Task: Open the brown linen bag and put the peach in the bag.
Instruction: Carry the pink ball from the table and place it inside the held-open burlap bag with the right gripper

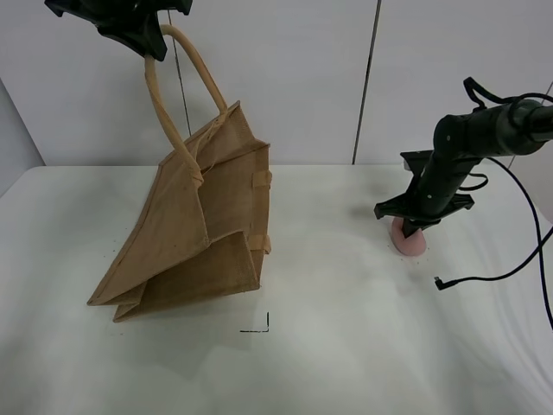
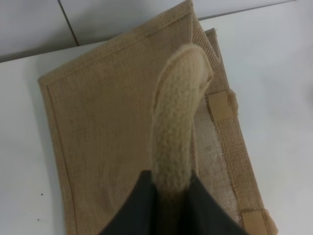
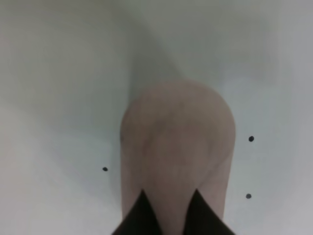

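Note:
The brown linen bag [image 1: 207, 225] hangs tilted from one beige handle [image 1: 192, 73], its lower edge resting on the white table. My left gripper [image 1: 147, 41] is shut on that handle high at the back left. In the left wrist view the handle [image 2: 178, 117] runs up from between the gripper's [image 2: 171, 188] dark fingers, with the bag [image 2: 107, 127] below. The bag's mouth looks open. The peach [image 1: 411, 243] sits on the table at the right. My right gripper [image 1: 409, 228] is down on it. In the right wrist view the gripper [image 3: 168, 208] holds the peach [image 3: 178, 142] between its fingertips.
The white table [image 1: 346, 363] stretches between the bag and the peach. A small black corner mark [image 1: 259, 327] lies near the front middle. A black cable [image 1: 488, 275] trails from the right arm onto the table. A white panelled wall stands behind.

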